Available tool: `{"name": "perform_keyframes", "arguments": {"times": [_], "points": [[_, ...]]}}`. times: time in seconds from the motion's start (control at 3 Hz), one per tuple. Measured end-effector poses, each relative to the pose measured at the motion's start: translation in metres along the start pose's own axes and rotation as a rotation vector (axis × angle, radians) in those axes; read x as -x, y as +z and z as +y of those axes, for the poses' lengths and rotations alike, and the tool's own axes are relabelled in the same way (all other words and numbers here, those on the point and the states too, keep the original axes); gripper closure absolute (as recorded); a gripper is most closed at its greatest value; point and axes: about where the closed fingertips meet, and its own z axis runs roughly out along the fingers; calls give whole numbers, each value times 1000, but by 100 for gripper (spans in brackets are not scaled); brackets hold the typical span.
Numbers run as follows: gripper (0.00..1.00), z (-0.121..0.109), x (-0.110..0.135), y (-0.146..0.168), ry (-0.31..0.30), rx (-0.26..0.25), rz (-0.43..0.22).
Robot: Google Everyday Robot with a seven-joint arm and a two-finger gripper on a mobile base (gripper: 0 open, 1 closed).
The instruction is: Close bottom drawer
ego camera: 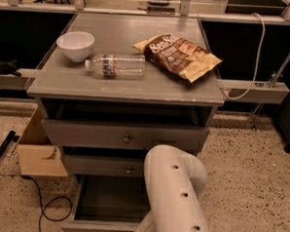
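Bottom drawer (106, 204) sits pulled open under the middle drawer (103, 167), low in the table (63, 87). Your white arm (175, 197) covers its right side. Tool is hidden below the arm, so I can't tell its grip.

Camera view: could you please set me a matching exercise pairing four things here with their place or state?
Things:
1. white bowl
2. water bottle
3. chip bag
4. bottom drawer

Places or states:
A. pulled out, open
B. lying on its side, middle of the cabinet top
C. lying flat on the right part of the top
D. upright on the left part of the top

Pairs: 1-D, 2-B, 3-C, 4-A.

The gripper is out of view. Only the robot arm shows, low in front of the drawers.
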Motion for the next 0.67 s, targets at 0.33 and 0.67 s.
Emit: {"name": "perform_keyframes", "arguments": {"times": [0.33,0.67], "points": [[100,0,0,1,0,0,2],[100,-3,13,-2,-32,-46,5]]}}
